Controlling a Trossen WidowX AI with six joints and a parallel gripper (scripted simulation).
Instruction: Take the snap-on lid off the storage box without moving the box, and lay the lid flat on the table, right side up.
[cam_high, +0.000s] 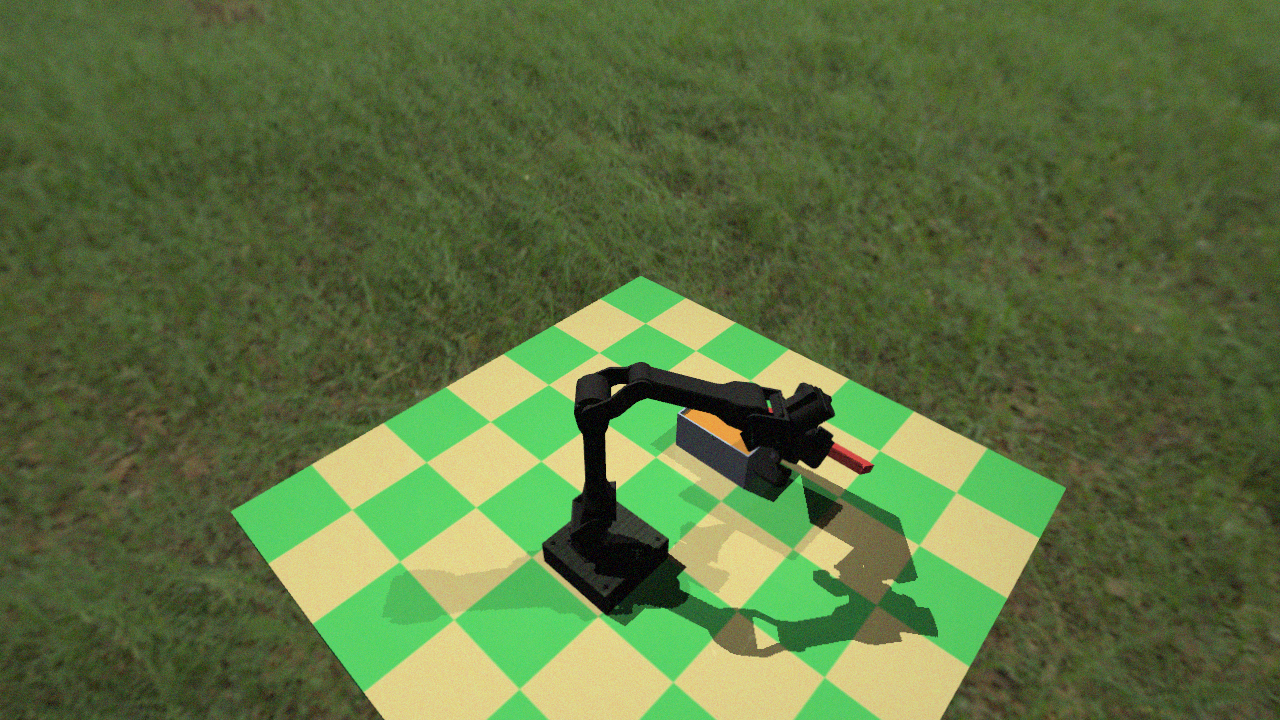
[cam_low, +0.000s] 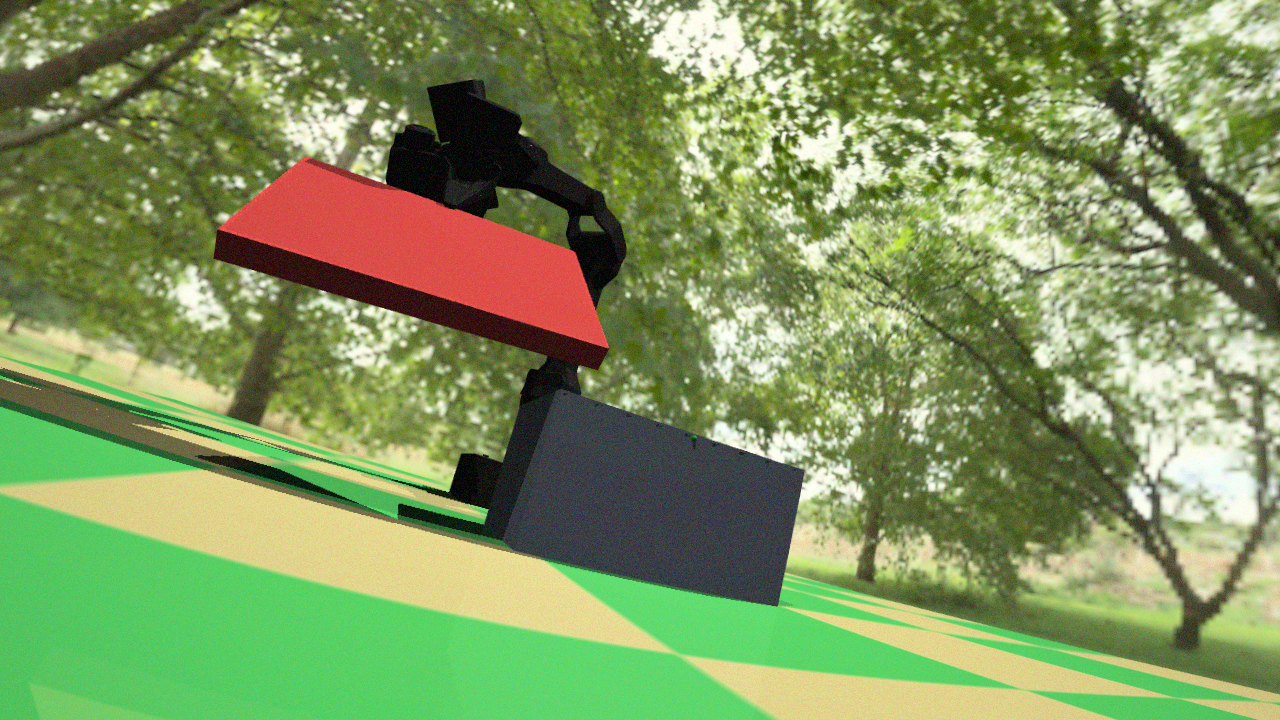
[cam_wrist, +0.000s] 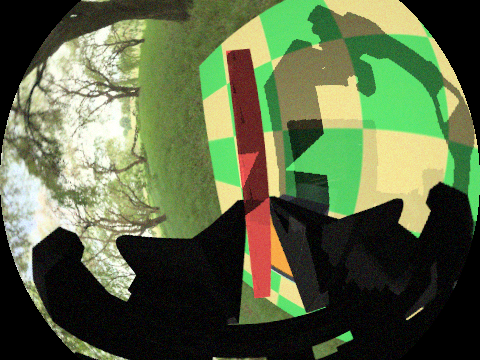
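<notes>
The red lid is off the box and in the air, steeply tilted, with a broad face toward the exterior camera. My gripper is shut on one long edge of the lid. In the exterior view the lid hangs above and to the left of the box. The dark blue-grey storage box stands upright and open on the table, with orange showing inside. The arm covers part of the box in the top view, and my right finger covers much of it in the wrist view.
The green and tan checkered table bears the box and the black arm base. The forearm reaches over the box. Shadows of the arm and lid lie on the table. Grass lies beyond the table edges.
</notes>
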